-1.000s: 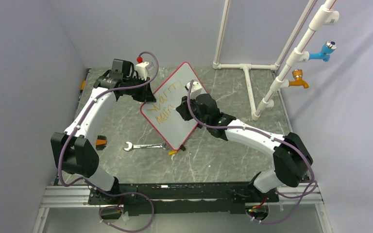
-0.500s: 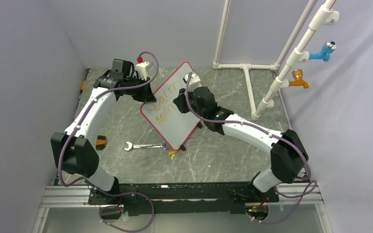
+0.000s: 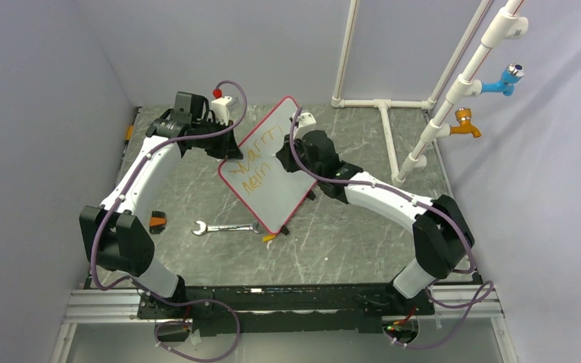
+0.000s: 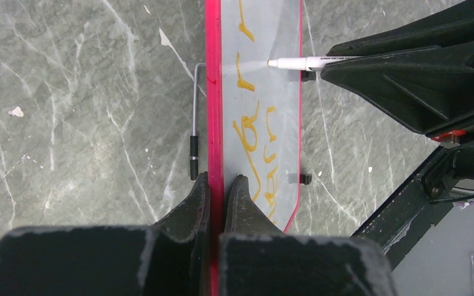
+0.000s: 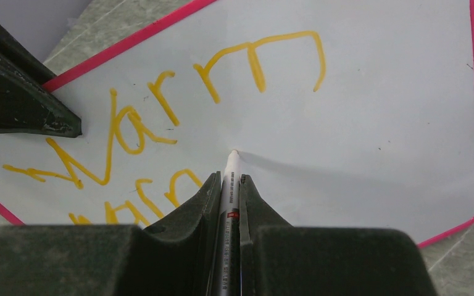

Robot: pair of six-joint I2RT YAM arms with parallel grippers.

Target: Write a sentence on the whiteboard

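Note:
The whiteboard (image 3: 266, 170), white with a pink rim, stands tilted on the table's middle. Orange writing (image 5: 160, 111) covers its upper left part. My left gripper (image 4: 221, 180) is shut on the board's pink left rim (image 4: 213, 92); it also shows in the top view (image 3: 229, 150). My right gripper (image 5: 229, 179) is shut on a white marker (image 5: 229, 185), whose tip (image 5: 234, 152) touches the board just below the first row of letters. In the left wrist view the marker (image 4: 296, 62) meets the board from the right. In the top view the right gripper (image 3: 286, 157) is over the board's middle.
A wrench (image 3: 223, 227) lies on the table in front of the board. A small orange and black object (image 3: 156, 220) lies at the left. A white pipe frame (image 3: 388, 125) stands at the back right. A small yellow piece (image 3: 270, 238) lies by the board's near corner.
My right gripper has moved with the marker over the board, first up and left, then slightly right. The left gripper and the board have stayed put.

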